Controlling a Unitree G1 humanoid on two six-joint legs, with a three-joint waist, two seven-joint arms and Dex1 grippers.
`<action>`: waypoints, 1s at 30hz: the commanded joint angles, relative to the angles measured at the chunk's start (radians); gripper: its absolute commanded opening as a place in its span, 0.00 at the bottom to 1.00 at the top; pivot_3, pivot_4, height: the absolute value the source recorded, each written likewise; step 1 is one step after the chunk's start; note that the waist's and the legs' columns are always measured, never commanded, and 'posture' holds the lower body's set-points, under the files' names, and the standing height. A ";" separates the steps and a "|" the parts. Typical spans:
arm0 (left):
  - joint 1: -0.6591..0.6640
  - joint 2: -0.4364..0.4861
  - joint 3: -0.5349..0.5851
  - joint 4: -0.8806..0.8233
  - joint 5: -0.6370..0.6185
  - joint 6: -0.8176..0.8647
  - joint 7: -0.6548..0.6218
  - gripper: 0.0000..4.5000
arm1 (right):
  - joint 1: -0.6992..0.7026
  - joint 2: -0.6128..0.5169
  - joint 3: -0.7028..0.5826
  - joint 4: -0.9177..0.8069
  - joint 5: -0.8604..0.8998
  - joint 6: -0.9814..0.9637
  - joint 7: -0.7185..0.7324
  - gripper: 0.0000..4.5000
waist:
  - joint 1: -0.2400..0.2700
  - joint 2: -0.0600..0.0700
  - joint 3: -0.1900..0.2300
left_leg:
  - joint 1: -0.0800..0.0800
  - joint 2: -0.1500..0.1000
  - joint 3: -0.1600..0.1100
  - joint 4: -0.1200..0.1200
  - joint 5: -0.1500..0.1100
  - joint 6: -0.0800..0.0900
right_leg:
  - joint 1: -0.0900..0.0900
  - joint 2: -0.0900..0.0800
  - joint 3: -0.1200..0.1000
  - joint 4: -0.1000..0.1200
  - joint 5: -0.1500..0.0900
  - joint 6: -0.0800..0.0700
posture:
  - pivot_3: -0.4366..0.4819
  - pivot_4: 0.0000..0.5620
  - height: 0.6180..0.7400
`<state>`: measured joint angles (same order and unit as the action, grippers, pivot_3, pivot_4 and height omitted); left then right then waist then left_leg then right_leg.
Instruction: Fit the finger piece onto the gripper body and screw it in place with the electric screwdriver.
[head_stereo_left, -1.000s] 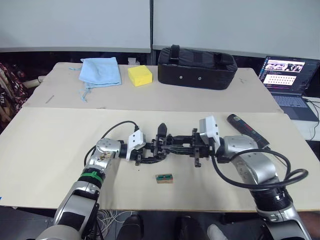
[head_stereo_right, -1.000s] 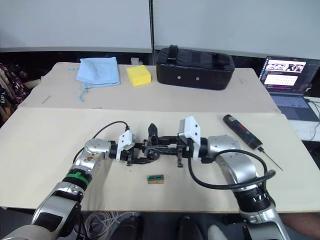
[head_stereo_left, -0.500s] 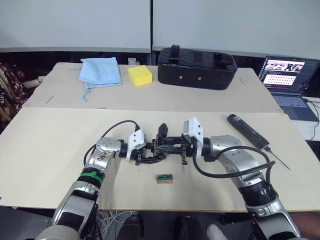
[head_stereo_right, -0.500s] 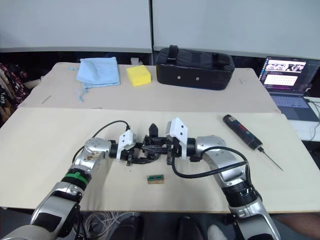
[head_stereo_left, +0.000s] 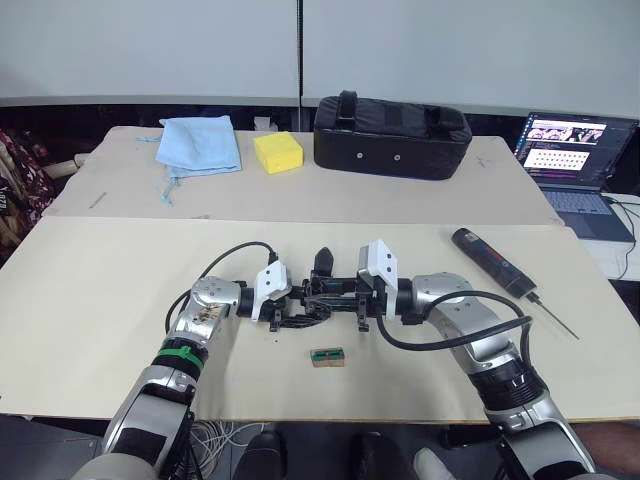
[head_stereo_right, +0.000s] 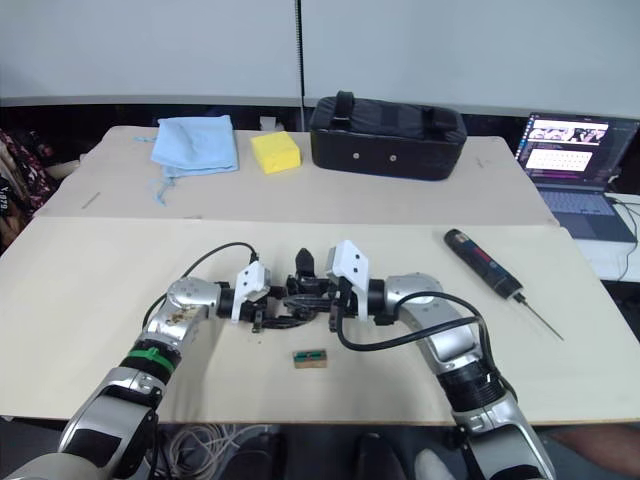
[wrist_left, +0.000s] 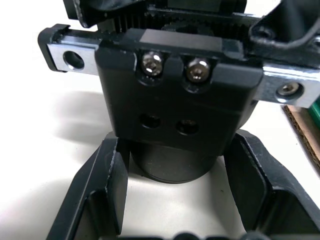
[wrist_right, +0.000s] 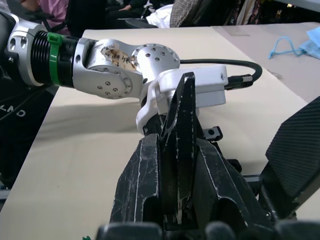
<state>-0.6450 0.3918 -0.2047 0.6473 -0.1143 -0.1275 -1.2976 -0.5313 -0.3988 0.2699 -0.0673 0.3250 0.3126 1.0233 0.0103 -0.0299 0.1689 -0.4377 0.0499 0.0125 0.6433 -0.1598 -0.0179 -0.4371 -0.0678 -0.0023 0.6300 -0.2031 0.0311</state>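
Left wrist view shows the left gripper clamped around the gripper body's rounded base mid-table, a rigid, sensible hold, while the right gripper pinches the light, stiff finger piece beside it.

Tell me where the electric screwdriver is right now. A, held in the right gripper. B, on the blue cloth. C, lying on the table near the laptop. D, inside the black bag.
C: the electric screwdriver lies on the table, untouched, on the laptop side.
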 joint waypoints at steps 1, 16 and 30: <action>0.030 0.015 -0.030 -0.007 0.031 0.013 -0.015 0.50 | -0.005 -0.003 0.000 0.031 -0.020 0.012 -0.007 0.09 | -0.002 0.000 0.000 | 0.000 0.000 0.000 0.000 0.000 0.000 | 0.000 0.000 0.000 0.000 0.000 0.000 | 0.48 0.27 1.00; 0.033 0.021 -0.023 -0.020 0.023 0.017 -0.004 0.50 | -0.002 -0.023 0.016 0.073 -0.020 0.064 0.041 0.09 | -0.002 0.000 -0.003 | 0.004 0.000 0.000 0.000 0.000 0.000 | 0.003 0.000 0.000 0.000 -0.001 -0.001 | 0.48 0.27 1.00; 0.046 0.024 -0.014 -0.026 0.021 0.033 0.015 0.50 | -0.040 0.038 -0.076 0.051 0.072 -0.065 0.092 0.78 | -0.009 0.000 -0.003 | 0.006 0.001 0.000 -0.001 0.000 0.000 | 0.004 0.001 0.000 0.000 -0.001 -0.001 | 0.48 0.27 1.00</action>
<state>-0.6152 0.4068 -0.1982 0.6058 -0.1177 -0.1047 -1.2770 -0.5448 -0.3650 0.2293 0.0162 0.3675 0.2848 1.1062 0.0013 -0.0295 0.1662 -0.4319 0.0510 0.0125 0.6427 -0.1602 -0.0175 -0.4327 -0.0668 -0.0020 0.6303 -0.2040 0.0302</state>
